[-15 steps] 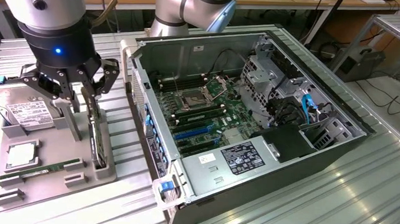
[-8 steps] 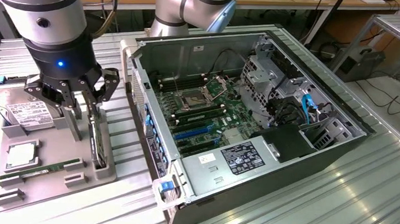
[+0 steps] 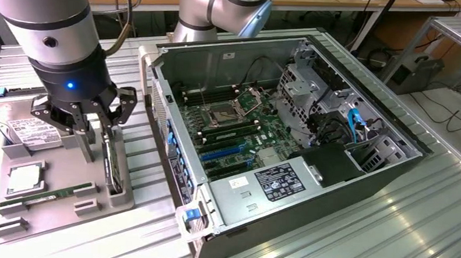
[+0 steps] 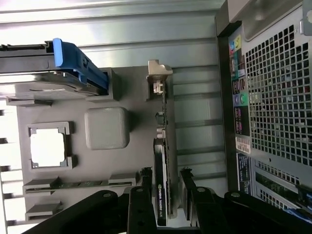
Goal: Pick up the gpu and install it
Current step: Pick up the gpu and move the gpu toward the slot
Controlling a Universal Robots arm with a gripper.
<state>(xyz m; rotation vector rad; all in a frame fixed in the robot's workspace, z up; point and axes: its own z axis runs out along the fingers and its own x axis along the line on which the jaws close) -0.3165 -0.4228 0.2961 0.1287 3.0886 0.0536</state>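
1. Desk point(image 3: 366, 228): slatted metal, carries the case and the tray.
2. Case point(image 3: 217, 64): lies on its side with the panel off, on the exterior view's right. Motherboard point(image 3: 238, 129) exposed, blue slots point(image 3: 222, 151) empty.
3. Arm point(image 3: 55, 34): comes down over the tray, on the exterior view's left.
4. Tray point(image 3: 65, 174): grey parts holder just beside the case.
5. Hard drive point(image 3: 32, 133): in its tray pocket, white label up.
6. gpu point(image 3: 111, 159): stands on edge in the tray slot nearest the case. Not in the case.
7. Gripper point(image 4: 165, 173): released, directly over the gpu. In the wrist view the fingers point(image 4: 187, 195) straddle the card, one on each side, with a gap to it on both sides. Nothing gripped.
8. CPU point(image 3: 26, 179): flat in a square pocket, well apart from the gripper.
9. RAM stick point(image 3: 48, 194): in a narrow slot beside the CPU.
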